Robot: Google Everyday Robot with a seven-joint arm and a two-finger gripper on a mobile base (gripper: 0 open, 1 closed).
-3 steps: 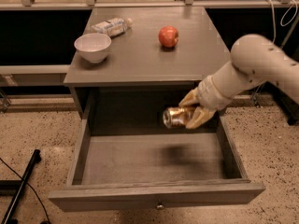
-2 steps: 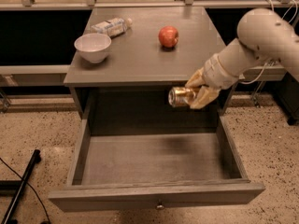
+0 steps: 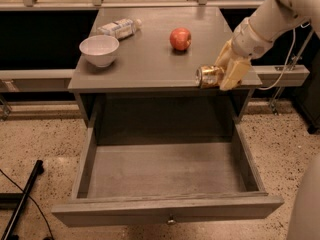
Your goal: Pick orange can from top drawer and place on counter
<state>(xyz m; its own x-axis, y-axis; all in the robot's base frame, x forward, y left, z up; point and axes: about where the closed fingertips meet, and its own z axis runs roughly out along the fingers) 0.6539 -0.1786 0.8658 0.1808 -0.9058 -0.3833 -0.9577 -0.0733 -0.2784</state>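
The orange can [image 3: 208, 76] lies sideways in my gripper [image 3: 220, 74], its silver end facing left. The gripper is shut on it and holds it level with the front right edge of the counter [image 3: 150, 59], above the open top drawer [image 3: 165, 171]. The drawer is pulled far out, its inside is bare, and its small knob [image 3: 171, 219] shows on the front panel. My white arm [image 3: 265, 21] reaches in from the upper right.
A red apple [image 3: 180, 38] sits on the counter just behind and left of the can. A white bowl [image 3: 99, 49] stands at the counter's left side, and a clear plastic bottle [image 3: 118, 27] lies behind it. A black pole [image 3: 22, 199] lies on the floor at the left.
My gripper has lifted the can up and to the right, from above the drawer's inside to the counter's front right edge.
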